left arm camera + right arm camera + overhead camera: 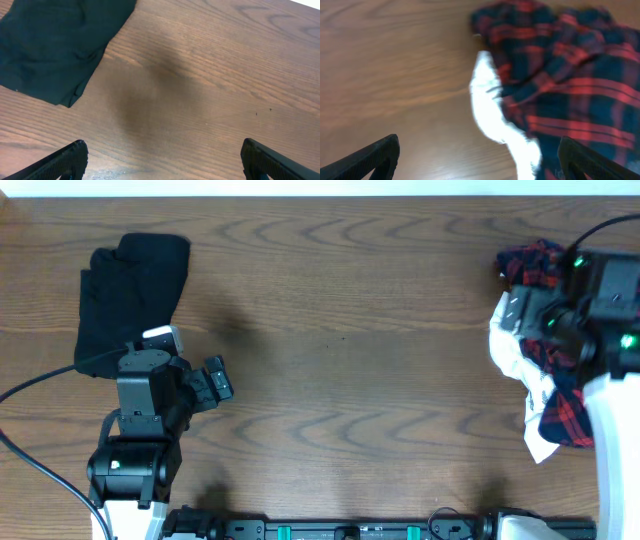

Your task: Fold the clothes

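Jaws apart — plaid shirt (570,90) just ahead

My work surface is a dark brown wood-grain table (340,330), softly and evenly lit, bounded by a pale strip (300,186) at the far edge and a black rail (350,531) at the near edge.

This is looking like a robotics lab bench. A wood-grain surface (340,330) is carrying a robot arm (140,420) at each end, clothes (130,290) are lying loose at both ends, a cable (40,455) is trailing off its left side, and a rail (350,530) with green fittings is running along its near edge.
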You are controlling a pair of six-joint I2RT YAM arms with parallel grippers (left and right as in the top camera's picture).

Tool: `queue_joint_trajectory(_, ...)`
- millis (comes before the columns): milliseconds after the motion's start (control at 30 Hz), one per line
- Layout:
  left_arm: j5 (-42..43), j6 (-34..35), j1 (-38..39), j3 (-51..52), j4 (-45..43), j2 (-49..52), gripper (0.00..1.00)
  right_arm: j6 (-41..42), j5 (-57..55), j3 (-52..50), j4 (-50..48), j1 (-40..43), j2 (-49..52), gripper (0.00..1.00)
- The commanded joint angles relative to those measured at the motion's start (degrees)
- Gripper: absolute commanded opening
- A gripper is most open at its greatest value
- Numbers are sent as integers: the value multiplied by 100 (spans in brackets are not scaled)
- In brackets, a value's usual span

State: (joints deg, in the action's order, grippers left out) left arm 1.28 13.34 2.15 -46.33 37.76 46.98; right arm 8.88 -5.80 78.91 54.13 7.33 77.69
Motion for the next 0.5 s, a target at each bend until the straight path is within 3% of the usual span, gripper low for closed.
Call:
queue_joint_trajectory(0,-24,9,24,-151,15,-15,98,354,-229,514,59,424,584,99)
queue_joint_trajectory(133,-24,9,24,-151,15,-15,98,348,-323,1012,-221,754,1375,99)
queue_joint_trajectory(300,-24,9,24,-151,15,-15,98,354,-361,1032,-1104,1091,1985,97)
queue_joint_trajectory(467,-24,9,24,-151,17,-15,98,638,44,1032,-1338,1615,2527,98)
